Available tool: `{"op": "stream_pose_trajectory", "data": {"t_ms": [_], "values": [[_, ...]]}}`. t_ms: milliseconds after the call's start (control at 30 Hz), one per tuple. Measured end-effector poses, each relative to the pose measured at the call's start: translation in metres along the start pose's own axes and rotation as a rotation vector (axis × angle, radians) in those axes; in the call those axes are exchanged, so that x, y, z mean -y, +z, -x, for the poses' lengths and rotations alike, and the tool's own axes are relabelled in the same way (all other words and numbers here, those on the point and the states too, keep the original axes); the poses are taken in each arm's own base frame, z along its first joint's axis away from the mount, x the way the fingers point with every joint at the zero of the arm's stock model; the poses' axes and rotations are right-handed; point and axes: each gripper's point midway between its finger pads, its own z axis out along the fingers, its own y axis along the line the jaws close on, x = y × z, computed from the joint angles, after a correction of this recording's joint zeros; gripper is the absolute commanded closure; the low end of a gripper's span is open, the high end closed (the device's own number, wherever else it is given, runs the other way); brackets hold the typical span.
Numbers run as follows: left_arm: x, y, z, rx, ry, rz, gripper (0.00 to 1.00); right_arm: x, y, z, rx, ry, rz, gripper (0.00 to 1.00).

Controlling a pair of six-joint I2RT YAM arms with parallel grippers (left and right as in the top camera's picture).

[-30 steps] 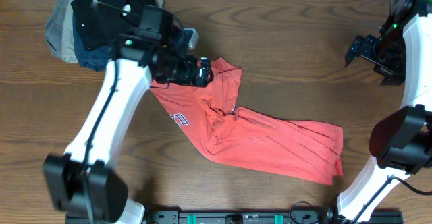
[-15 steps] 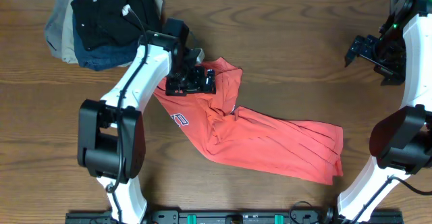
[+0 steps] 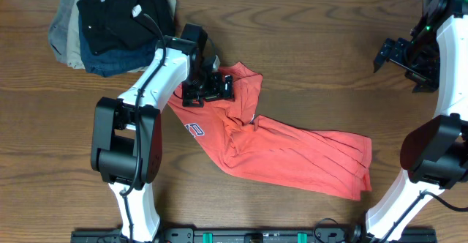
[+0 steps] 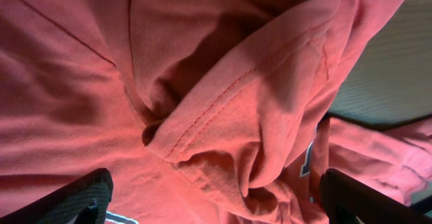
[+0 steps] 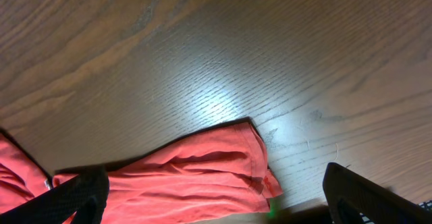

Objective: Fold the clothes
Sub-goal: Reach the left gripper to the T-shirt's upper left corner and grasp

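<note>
Moved since a second ago: left arm swung in over the garment, elbow drawn toward the centre and wrist lowered to just above the cloth; T-shirt and right arm unchanged

Item: coral-red T-shirt, one, crumpled, lying mid-table on the wooden table. It runs slantwise from a bunched far-left end to a flatter hem at the near right. Lettering print shows at the left edge.

Left gripper: just above the bunched far-left end. In the wrist view its fingers stand wide apart with a stitched fold of cloth heaped between them, nothing pinched yet.

Right gripper: at the far right, well apart from the shirt, fingers spread, holding nothing; bare wood and a shirt corner lie below it.

Also present: stack of folded garments, black, navy and tan, at the far left.

Handling, judged: light, limp cotton that will sag and drag layers along when lifted, and is neither fragile nor slippery. Best taken by a single seam edge at a shoulder or hem corner, not the heaped fold, so that it can be spread flat before folding
</note>
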Motion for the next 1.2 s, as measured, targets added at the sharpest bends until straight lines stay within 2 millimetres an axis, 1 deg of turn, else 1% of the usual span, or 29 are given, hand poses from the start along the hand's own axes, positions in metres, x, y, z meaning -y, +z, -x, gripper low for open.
{"op": "stream_pose_trajectory", "data": {"t_ms": [100, 467, 600, 700, 833, 1067, 1200], "values": [[0.001, 0.000, 0.003, 0.012, 0.000, -0.003, 0.04, 0.000, 0.000, 0.000, 0.000, 0.000, 0.000, 0.01], [0.001, 0.003, 0.007, 0.032, -0.015, -0.009, 0.05, 0.000, 0.000, 0.000, 0.000, 0.000, 0.000, 0.01], [0.000, 0.004, 0.009, 0.039, -0.018, -0.011, 0.11, 0.000, 0.000, 0.000, 0.000, 0.000, 0.000, 0.01], [0.000, 0.004, 0.009, 0.039, -0.031, -0.009, 0.13, 0.000, 0.000, 0.000, 0.000, 0.000, 0.000, 0.01], [-0.005, 0.005, 0.009, 0.039, -0.058, 0.018, 0.14, 0.000, 0.000, 0.000, 0.000, 0.000, 0.000, 0.01], [-0.017, 0.016, 0.007, 0.018, -0.108, 0.060, 0.14, 0.000, 0.000, 0.000, 0.000, 0.000, 0.000, 0.01], [-0.020, 0.017, 0.008, 0.020, -0.120, 0.075, 0.14, 0.000, 0.000, 0.000, 0.000, 0.000, 0.000, 0.01]]}}
